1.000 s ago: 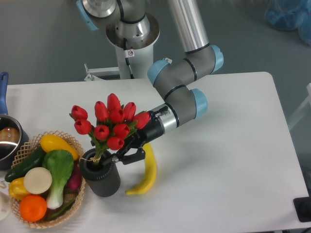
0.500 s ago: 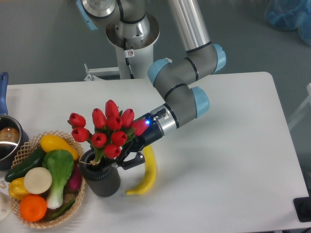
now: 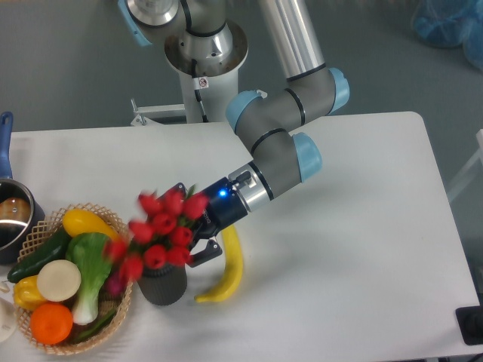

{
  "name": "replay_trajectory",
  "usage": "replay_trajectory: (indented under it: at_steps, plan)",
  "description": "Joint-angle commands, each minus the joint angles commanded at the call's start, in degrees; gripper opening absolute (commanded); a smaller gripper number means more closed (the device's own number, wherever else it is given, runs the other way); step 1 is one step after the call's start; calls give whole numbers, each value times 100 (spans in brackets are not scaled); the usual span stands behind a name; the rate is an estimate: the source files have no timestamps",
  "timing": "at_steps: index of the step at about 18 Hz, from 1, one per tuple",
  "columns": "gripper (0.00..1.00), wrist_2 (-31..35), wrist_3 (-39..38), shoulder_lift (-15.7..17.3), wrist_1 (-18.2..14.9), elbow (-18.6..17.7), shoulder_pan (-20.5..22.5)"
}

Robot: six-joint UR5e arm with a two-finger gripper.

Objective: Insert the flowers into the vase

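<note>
The flowers (image 3: 160,230), red tulip buds, are motion-blurred and lean left over the vase (image 3: 164,285), a short dark ribbed cylinder near the table's front left. Their stems are hidden behind the buds, so I cannot tell how deep they sit in the vase mouth. The lowest buds hang over the basket's edge. My gripper (image 3: 192,223) is just right of the bunch, above the vase. It is open, with one finger (image 3: 180,188) above the buds and the other low by the banana.
A yellow banana (image 3: 230,268) lies right of the vase, under the gripper. A wicker basket (image 3: 113,320) of vegetables and fruit touches the vase's left side. A metal pot (image 3: 10,220) with a blue handle stands at the left edge.
The gripper has opened and let go of the stems. The flower bunch has dropped and tipped to the left over the vase and basket, blurred by its motion.
</note>
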Motion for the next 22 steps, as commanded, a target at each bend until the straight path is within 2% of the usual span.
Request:
replay_trajectory:
  at_steps: [7,9,10,11,15,18,22]
  plan:
    - [77,115,-238,123,9,-88,0]
    - [85,115,-238,123,9,-96,0]
    - [95,115,-238,123,9,-140,9]
    - [99,115,-229,141,9,-201,17]
    - [100,123,-255,158,9,-272,35]
    - [100,123,-229,325,17,-535,53]
    - [100,176,-247,501,0,-667,236]
